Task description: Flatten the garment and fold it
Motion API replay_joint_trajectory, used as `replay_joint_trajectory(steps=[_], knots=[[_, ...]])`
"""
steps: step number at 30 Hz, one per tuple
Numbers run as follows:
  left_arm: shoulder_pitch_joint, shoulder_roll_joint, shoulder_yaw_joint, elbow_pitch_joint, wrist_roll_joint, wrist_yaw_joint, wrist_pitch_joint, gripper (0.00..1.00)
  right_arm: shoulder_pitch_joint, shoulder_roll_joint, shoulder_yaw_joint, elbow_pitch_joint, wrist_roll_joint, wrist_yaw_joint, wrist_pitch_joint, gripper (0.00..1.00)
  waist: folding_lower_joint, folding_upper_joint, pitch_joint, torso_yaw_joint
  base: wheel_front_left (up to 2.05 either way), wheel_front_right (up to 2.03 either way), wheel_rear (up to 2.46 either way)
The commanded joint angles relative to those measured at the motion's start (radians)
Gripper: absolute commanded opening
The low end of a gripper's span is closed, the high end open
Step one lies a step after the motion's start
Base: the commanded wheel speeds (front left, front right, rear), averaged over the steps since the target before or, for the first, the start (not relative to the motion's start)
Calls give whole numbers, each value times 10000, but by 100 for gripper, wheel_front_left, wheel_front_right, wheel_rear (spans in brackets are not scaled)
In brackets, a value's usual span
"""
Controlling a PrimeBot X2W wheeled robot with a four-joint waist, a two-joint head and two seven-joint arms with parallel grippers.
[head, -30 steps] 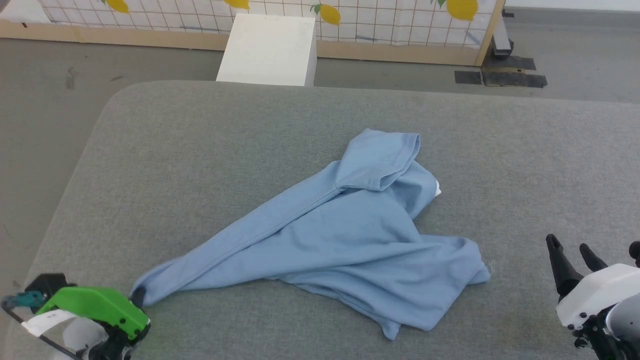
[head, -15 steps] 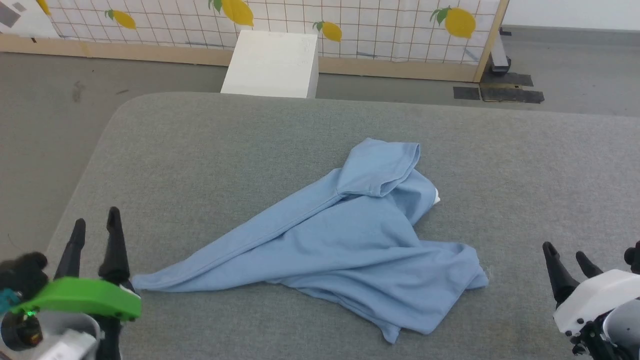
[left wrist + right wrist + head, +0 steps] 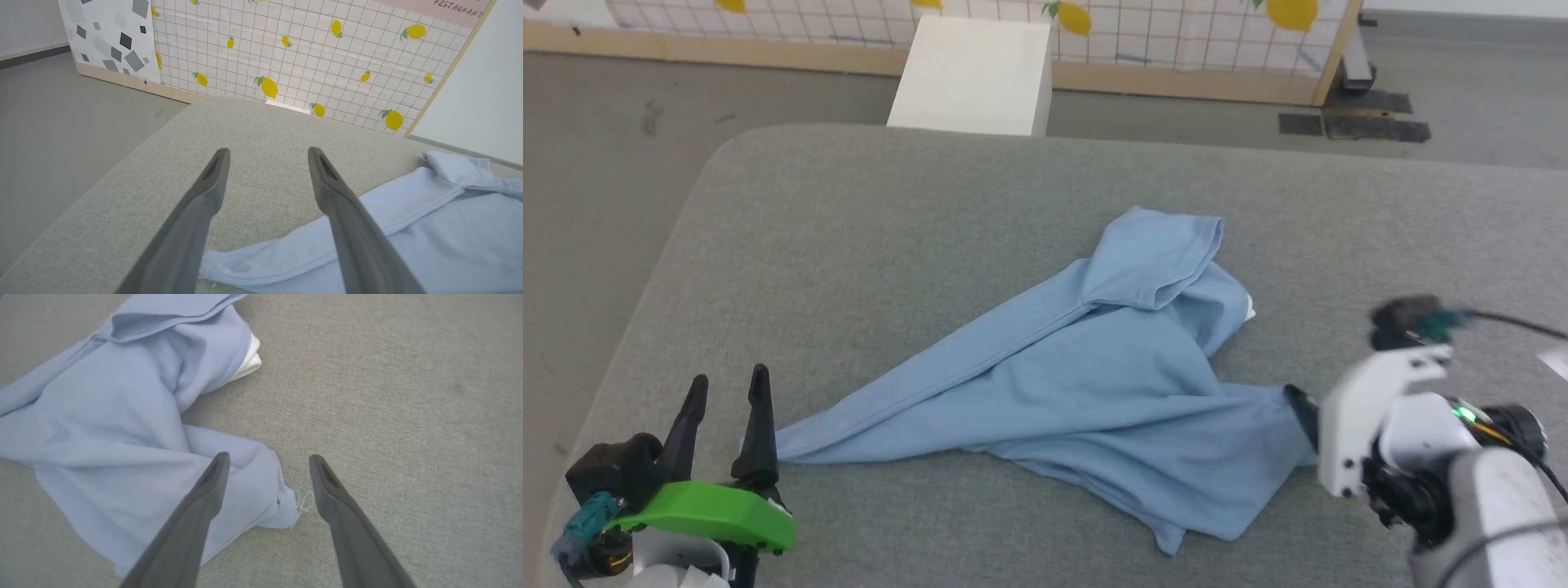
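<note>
— We stand over a grey padded surface (image 3: 849, 245). Beyond its far edge we see a white box (image 3: 972, 73) and a lemon-printed panel (image 3: 327, 61). Where is the garment?

— The garment (image 3: 1078, 384) lies crumpled near the middle of the surface, drawn out into a long point toward our left. A sleeve (image 3: 1160, 253) is folded over at its far end, and a white fabric piece (image 3: 249, 359) peeks out beside it.

— And our left gripper?

— Our left gripper (image 3: 729, 377) has its fingers spread and holds nothing. The garment's pointed corner ends just beside it, but they do not touch.

— Our right gripper?

— Our right gripper (image 3: 269, 458) is spread too, and empty. It hangs over the garment's right corner, whose loose threads (image 3: 304, 502) show between the two fingers.
</note>
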Motion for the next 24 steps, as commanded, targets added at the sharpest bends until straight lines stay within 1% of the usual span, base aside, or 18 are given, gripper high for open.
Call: replay_joint_trajectory(steps=[1,4,7,11,13,14,15,16,20,24], knots=[[-175,-65,39,19,97,-78,-72,100,-372,3,233,157,-362,-13,579,100,0,42,268,193,0,0,0],[-342,-139,51,56,63,-198,-78,100,-721,3,680,533,-992,-13,1642,100,0,42,474,375,0,0,0],[-488,-208,90,103,80,-284,-84,100,-768,3,1143,900,-1294,-13,2516,100,0,42,661,538,0,0,0],[-521,-277,144,199,84,-383,-88,100,-529,3,1658,1250,-1302,-13,3224,100,0,42,740,625,0,0,0],[-513,-305,186,240,93,-415,-89,100,-408,3,1761,1344,-1155,-13,3477,100,0,42,737,621,0,0,0],[-507,-317,204,256,97,-425,-90,100,-387,3,1770,1349,-1132,-13,3537,98,0,42,736,608,0,0,0],[-517,-338,228,252,116,-436,-90,100,-397,-11,1750,1337,-1089,-13,3559,20,0,42,741,596,0,0,0],[-529,-361,245,251,133,-449,-90,100,-451,-65,1716,1313,-1019,-13,3547,0,0,42,744,579,0,0,0],[-585,-408,280,271,182,-474,-91,100,-926,-277,1113,1050,-805,-13,3181,0,0,42,708,475,0,0,0],[-672,-433,250,277,216,-509,-92,100,-1669,-693,8,738,-1018,-13,2605,0,0,42,669,415,0,0,0]])
